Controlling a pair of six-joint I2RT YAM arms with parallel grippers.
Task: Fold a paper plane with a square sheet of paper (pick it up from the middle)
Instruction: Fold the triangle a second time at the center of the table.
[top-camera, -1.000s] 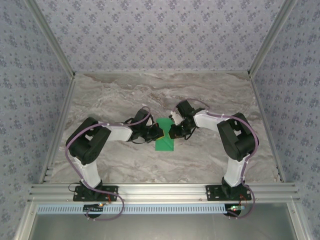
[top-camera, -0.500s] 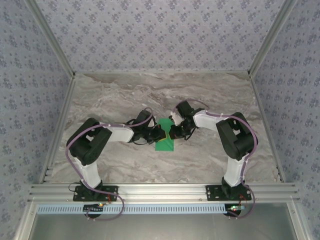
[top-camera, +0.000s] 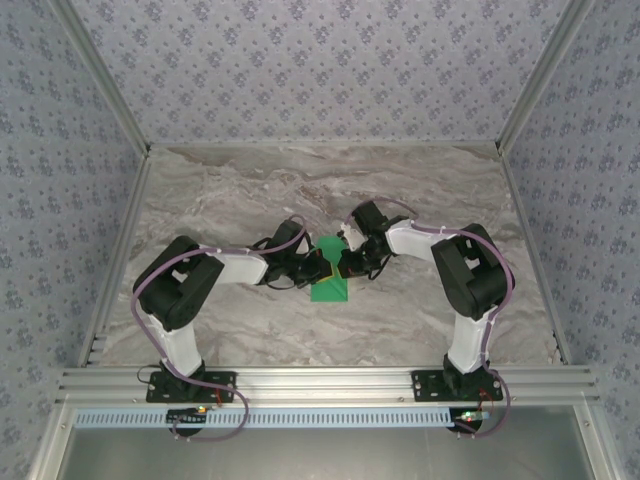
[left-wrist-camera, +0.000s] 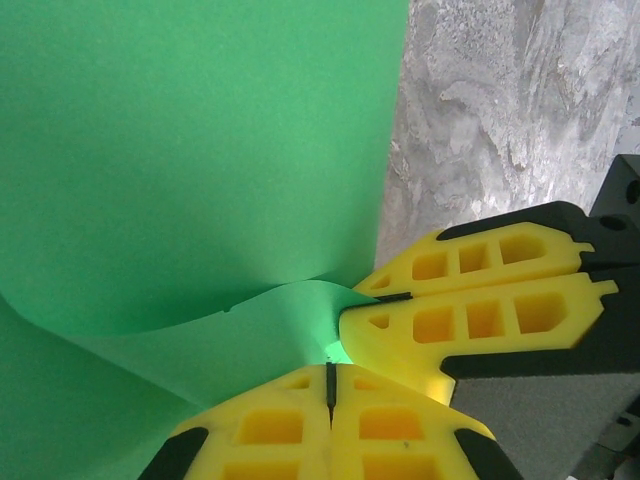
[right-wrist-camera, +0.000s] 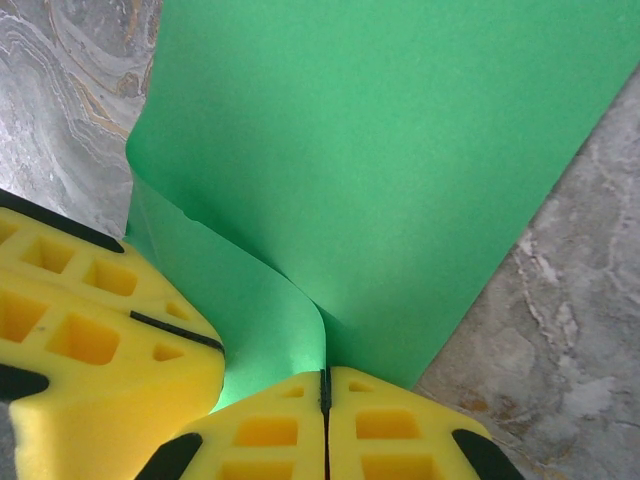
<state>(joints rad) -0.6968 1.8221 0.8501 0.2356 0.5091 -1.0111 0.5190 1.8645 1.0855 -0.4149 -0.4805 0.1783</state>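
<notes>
The square sheet of paper (top-camera: 329, 284) is bright green and lies partly folded at the middle of the marble table, with one flap raised. My left gripper (top-camera: 319, 266) and right gripper (top-camera: 343, 263) meet tip to tip over it. In the left wrist view my left gripper (left-wrist-camera: 329, 378) is shut, with the curled green flap (left-wrist-camera: 200, 150) running into its tip. The right gripper's yellow fingers (left-wrist-camera: 470, 320) pinch the same flap from the right. In the right wrist view my right gripper (right-wrist-camera: 324, 385) is shut on the paper's raised crease (right-wrist-camera: 380, 150). The left gripper's fingers (right-wrist-camera: 90, 330) sit close beside it.
The marble table (top-camera: 230, 190) stretches around the sheet on all sides. Patterned walls (top-camera: 320, 60) and metal frame posts (top-camera: 525, 90) enclose it. An aluminium rail (top-camera: 330, 383) carrying both arm bases runs along the near edge.
The two grippers have edged slightly closer together over the sheet. The paper stays pinched in the same place.
</notes>
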